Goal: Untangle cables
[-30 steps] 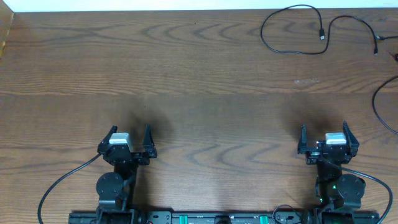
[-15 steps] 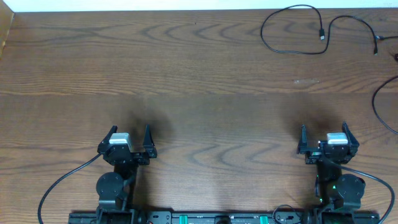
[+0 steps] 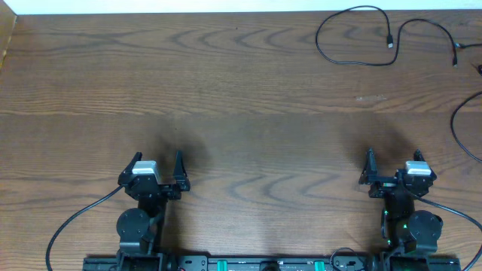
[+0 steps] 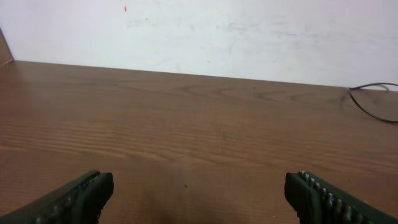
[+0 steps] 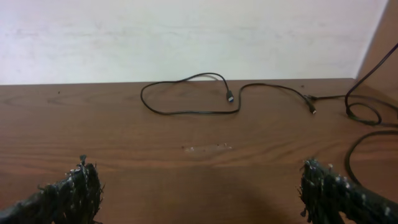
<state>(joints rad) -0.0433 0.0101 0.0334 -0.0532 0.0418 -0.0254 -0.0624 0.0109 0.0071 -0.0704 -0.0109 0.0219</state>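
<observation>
Your thin black cables (image 3: 389,43) lay far across the brown wooden bench (image 3: 241,98) — well beyond your left pincer (image 3: 158,159) and right pincer (image 3: 392,167), both gaping, empty.

Your table (image 3: 241,98) is dark brown wood, its long wavy grain and oval swirls running side to side; toward 2 o'clock from overhead you'll find a small pale scuff (image 3: 370,98). The cables (image 3: 389,41) at 1 o'clock are thin and black. The left gripper (image 3: 157,159) and right gripper (image 3: 393,162) are both black, each topped by a silver-grey block, and the pads (image 4: 87,190) show fine ribbing. Your wall (image 4: 199,31) at 12 o'clock is off-white with one tiny red speck (image 4: 125,9). Green lights (image 3: 223,265) glow at 6 o'clock.
</observation>
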